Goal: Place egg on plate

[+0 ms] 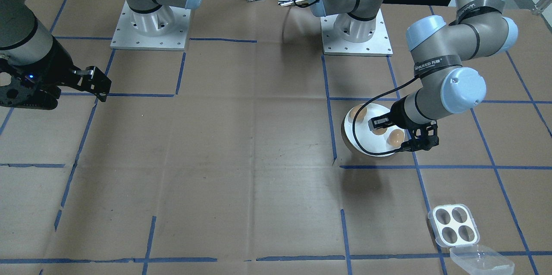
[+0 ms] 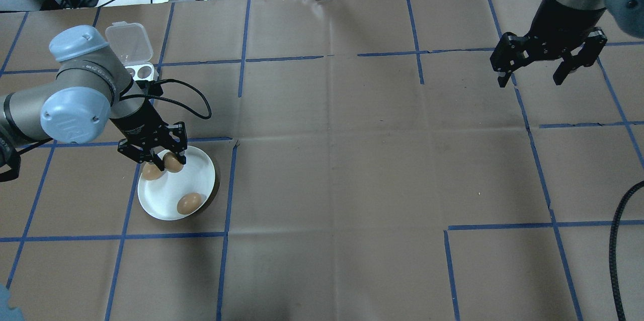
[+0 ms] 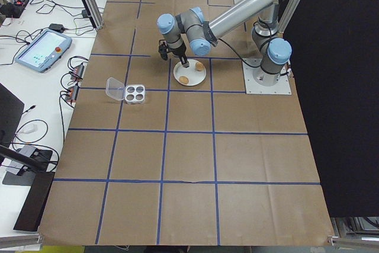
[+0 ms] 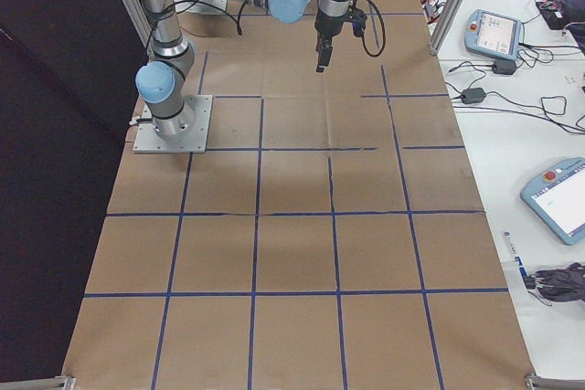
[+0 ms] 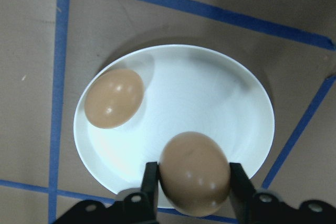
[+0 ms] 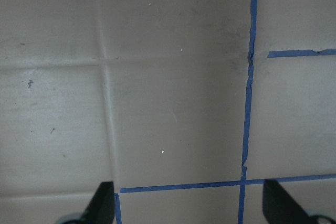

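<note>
The white plate [image 5: 210, 93] lies on the brown paper at the table's left side, also seen as the plate [image 2: 193, 180] from overhead. My left gripper [image 5: 194, 182] is shut on a brown egg [image 5: 194, 174], held just above the plate's far rim. A second egg [image 5: 114, 98] rests on the plate. Overhead, the left gripper [image 2: 157, 159] holds one egg beside a second on the plate, and another egg [image 2: 189, 203] lies on the plate's near side. My right gripper [image 2: 548, 72] hangs open and holds nothing, far off at the right.
A small white four-hole egg tray [image 1: 455, 225] stands with empty holes beyond the plate, its clear lid [image 1: 481, 260] open beside it. Blue tape lines cross the brown paper. The right gripper's fingertips [image 6: 102, 203] show over bare paper.
</note>
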Tool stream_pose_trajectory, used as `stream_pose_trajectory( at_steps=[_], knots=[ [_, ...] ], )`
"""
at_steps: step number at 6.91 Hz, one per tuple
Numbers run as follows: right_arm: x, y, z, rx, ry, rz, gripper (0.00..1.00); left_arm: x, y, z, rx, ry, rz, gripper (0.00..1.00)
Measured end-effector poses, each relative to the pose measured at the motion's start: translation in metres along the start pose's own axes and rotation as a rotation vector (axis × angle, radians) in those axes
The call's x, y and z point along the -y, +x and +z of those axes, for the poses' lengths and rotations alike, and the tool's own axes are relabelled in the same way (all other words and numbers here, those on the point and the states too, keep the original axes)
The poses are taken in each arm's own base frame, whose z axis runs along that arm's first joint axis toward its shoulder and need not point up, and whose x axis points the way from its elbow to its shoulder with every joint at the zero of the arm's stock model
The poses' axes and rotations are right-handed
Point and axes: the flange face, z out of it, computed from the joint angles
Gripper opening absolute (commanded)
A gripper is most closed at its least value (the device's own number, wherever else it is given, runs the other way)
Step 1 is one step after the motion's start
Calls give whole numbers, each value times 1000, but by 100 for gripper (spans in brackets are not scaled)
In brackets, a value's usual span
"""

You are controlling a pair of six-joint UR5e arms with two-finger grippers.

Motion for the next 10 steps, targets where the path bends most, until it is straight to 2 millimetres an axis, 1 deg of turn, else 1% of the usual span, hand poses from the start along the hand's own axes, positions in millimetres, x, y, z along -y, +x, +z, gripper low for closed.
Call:
stream_pose_trajectory(
  at_steps=[1, 2, 3, 5, 6, 7, 8, 10],
  knots=[
    [0, 0, 0, 0, 0, 0, 100, 0, 1, 4, -4, 1, 1, 75],
    [0, 0, 0, 0, 0, 0, 100, 0, 1, 5, -5, 3, 0, 90],
    [0, 0, 0, 0, 0, 0, 100, -1, 2, 2, -6, 13, -1, 99],
    [0, 0, 0, 0, 0, 0, 100, -5, 4, -17, -7, 59, -1, 99],
    [0, 0, 0, 0, 0, 0, 100, -11, 6, -32, -8, 93, 3, 99],
    [0, 0, 0, 0, 0, 0, 100, -21, 13, -56, -5, 145, 20, 99],
    [0, 0, 0, 0, 0, 0, 100, -35, 26, -81, 4, 193, 53, 99],
    [0, 0, 0, 0, 0, 0, 100, -60, 69, -131, 22, 261, 167, 99]
  ],
)
